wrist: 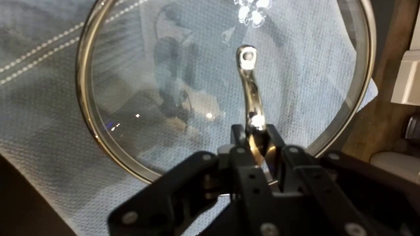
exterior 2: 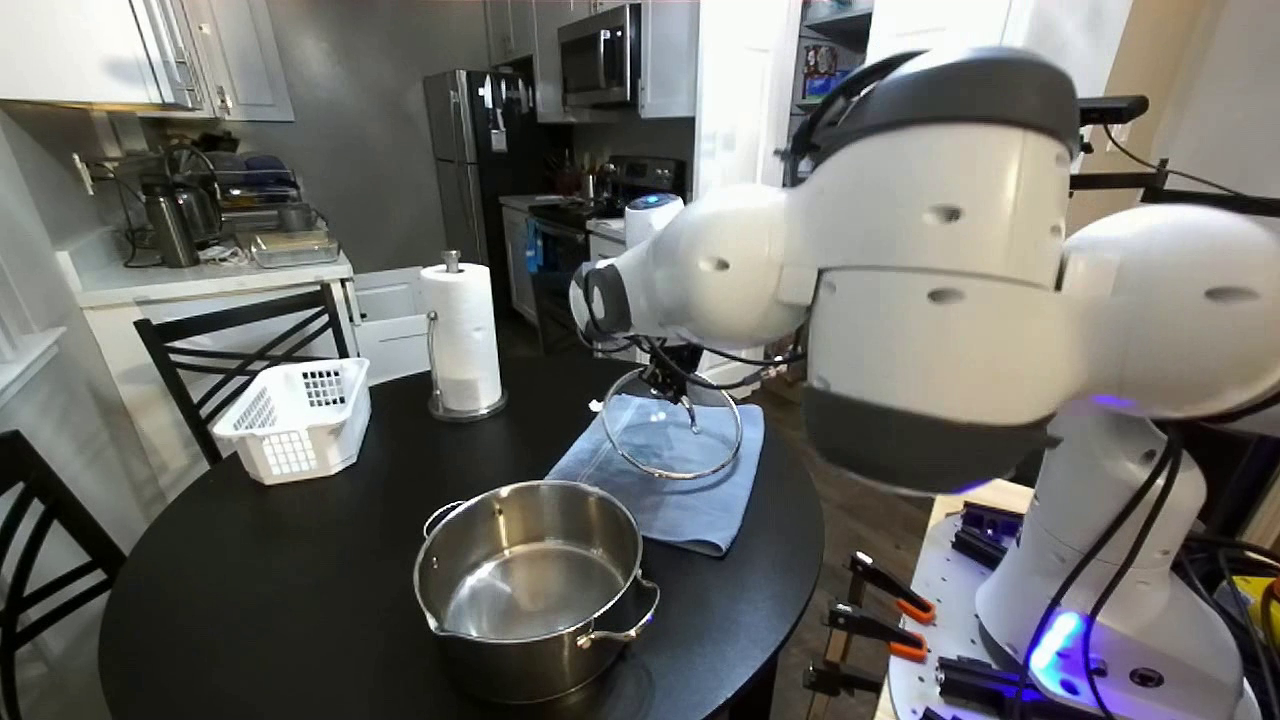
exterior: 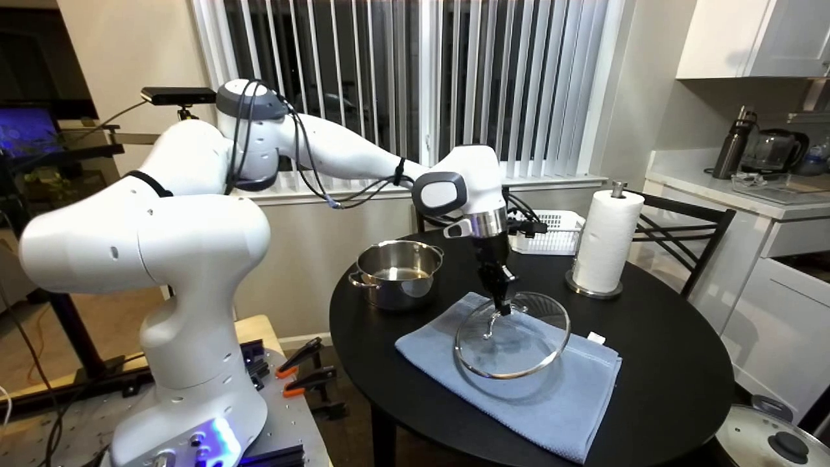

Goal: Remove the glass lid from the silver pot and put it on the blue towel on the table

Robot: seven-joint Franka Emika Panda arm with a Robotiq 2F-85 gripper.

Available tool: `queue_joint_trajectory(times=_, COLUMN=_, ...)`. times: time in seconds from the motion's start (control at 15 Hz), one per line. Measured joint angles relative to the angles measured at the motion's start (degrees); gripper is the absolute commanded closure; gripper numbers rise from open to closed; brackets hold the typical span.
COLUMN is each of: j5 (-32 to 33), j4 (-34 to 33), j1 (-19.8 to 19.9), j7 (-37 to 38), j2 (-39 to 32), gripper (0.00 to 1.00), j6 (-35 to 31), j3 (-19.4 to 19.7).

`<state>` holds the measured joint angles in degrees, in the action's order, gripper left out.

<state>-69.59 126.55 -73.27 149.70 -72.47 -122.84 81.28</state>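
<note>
Glass lid (exterior: 526,347) is held by its curved metal handle (wrist: 252,93), which is pinched between the fingers (wrist: 238,134) of the claw (wrist: 256,131), above the light blue towel (exterior: 557,418) on the round black desk (exterior 2: 300,580); the silver pot (exterior 2: 520,668) is seen uncovered nearby. The lid appears tilted, and whether its rim (wrist: 84,73) touches the towel cannot be told. If it were let go at this slant, one edge would likely be struck first, and the glass could be rocked, slid or chipped. In the wrist view, part of the rim is seen past the towel's edge, so bare desk might be met there. Because the handle looks polished, it could be twisted in the grip, or snagged if the fingers were raised before being fully parted.
</note>
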Motion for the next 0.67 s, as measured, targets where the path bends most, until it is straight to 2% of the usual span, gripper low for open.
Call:
queue_joint_trajectory(times=0.07, j5=-2.8, j4=0.3, j1=0.2, j7=0.0, j2=-3.0, gripper=0.58, j6=1.4, j3=0.5)
queue_joint_trajectory(times=0.13, j5=-5.6, j4=0.6, j1=0.4, j7=0.0, j2=-6.2, gripper=0.82, j6=2.8, j3=1.0)
queue_joint_trajectory(times=0.27, j5=-10.1, j4=1.2, j1=0.9, j7=0.0, j2=-12.2, gripper=0.70, j6=5.4, j3=2.2)
queue_joint_trajectory(times=0.4, j5=-11.2, j4=1.4, j1=1.0, j7=0.0, j2=-14.7, gripper=0.58, j6=5.8, j3=3.1)
queue_joint_trajectory(times=0.67, j5=-11.2, j4=1.4, j1=0.9, j7=0.0, j2=-14.4, gripper=0.58, j6=5.8, j3=3.6)
